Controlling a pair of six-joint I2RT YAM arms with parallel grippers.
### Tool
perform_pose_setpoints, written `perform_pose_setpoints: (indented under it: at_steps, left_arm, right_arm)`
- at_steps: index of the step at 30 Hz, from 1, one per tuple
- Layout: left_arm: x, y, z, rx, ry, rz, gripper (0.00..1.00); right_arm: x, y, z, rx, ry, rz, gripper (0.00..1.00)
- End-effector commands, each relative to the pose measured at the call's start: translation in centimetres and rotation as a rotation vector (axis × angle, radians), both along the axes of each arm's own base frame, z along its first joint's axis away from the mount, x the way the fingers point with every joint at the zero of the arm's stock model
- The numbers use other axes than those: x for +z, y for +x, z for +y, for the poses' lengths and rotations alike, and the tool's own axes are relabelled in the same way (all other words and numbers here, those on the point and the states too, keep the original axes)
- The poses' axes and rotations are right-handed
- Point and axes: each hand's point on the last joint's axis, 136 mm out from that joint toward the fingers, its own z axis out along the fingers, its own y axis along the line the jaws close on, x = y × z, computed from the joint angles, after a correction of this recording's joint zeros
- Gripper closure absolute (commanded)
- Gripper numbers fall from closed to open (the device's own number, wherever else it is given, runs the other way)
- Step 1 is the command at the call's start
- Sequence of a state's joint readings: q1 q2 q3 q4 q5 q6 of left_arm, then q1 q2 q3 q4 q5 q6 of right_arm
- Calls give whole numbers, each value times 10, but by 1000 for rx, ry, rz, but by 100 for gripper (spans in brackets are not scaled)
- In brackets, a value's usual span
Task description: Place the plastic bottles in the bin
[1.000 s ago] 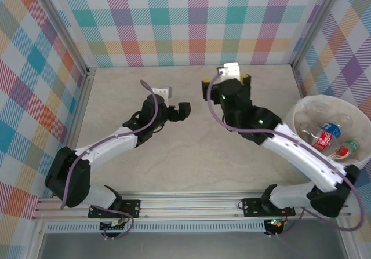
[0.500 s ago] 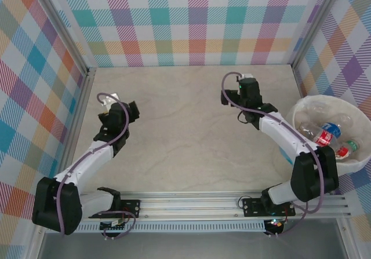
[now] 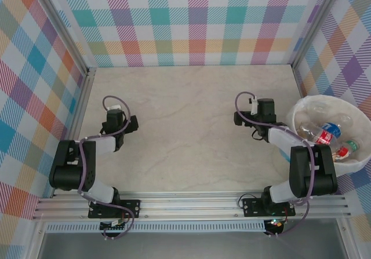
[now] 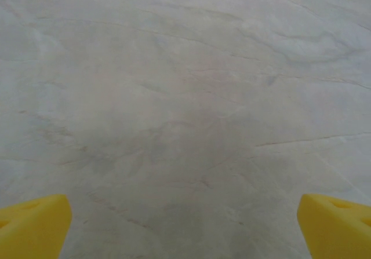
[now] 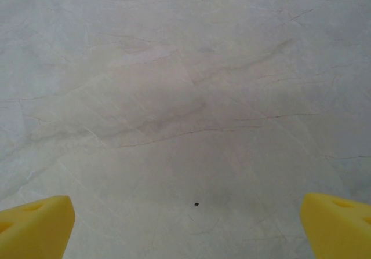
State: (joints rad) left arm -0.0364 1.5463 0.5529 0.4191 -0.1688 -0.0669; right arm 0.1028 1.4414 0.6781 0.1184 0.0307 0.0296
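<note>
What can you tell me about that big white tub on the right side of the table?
The bin is a wide, round white tub with thin, translucent, plastic-looking walls. It stands upright and open-topped at the right edge of the table, beside the checked side wall. Several plastic bottles lie inside, one with a red and blue label, another green-capped. The right arm passes by its near-left rim; whether they touch cannot be told.
</note>
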Motion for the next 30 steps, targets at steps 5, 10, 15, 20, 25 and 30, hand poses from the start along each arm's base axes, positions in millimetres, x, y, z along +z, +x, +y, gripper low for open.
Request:
perform_pose_setpoints:
  at_steps: [5, 10, 15, 20, 25, 30]
  left_arm:
    - [32, -7, -8, -69, 1, -339, 0]
    - [28, -2, 1, 39, 77, -273, 0]
    - [28, 0, -1, 38, 91, -263, 0]
    - [28, -1, 0, 38, 90, -263, 0]
    - [28, 0, -1, 33, 88, -264, 0]
    - [27, 1, -4, 16, 88, -257, 0]
  right_arm:
    - [9, 16, 2, 72, 16, -195, 0]
    - [12, 17, -6, 76, 17, -267, 0]
    - [12, 3, -12, 77, 76, -427, 0]
    - [7, 12, -23, 22, 79, -356, 0]
    - [7, 12, -23, 19, 79, -356, 0]
    - [7, 12, -23, 20, 79, -356, 0]
